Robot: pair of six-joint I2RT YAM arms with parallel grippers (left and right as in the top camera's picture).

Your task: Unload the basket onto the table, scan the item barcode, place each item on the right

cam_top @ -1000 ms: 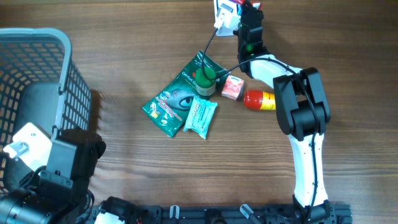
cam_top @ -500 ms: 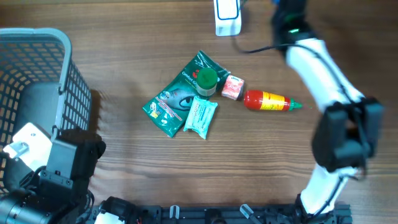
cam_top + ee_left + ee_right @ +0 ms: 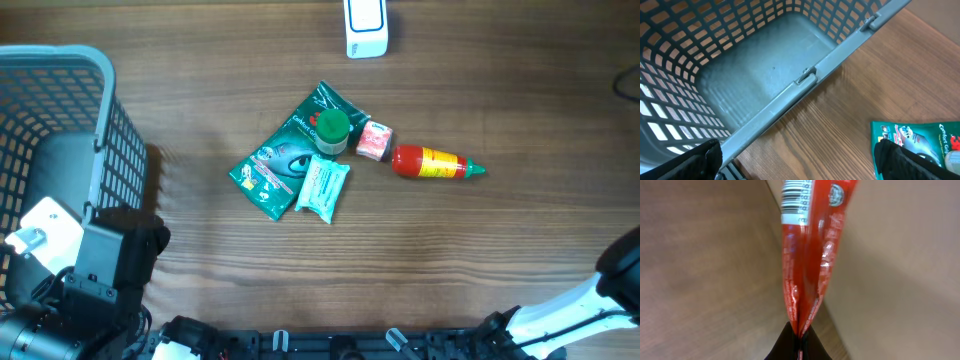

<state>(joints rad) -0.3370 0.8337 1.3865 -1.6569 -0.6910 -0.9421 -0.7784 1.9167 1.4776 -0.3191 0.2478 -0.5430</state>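
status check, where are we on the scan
Left end effector open, empty, by the basket. Right end effector shut on red packet, barcode showing. Scanner unobstructed at the table's far edge.

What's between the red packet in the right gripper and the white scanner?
Nothing visible. The right gripper, shut on the red packet, is outside the overhead view; the white scanner sits apart on the table, the other items clustered mid-table, clear of it.

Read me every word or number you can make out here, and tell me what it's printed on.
"Comfort Gri", cut off at the frame edge: green packet.
Barcode digits and round logo on red packet: too blurred.
Labels on sauce bottle and teal pack: too small.
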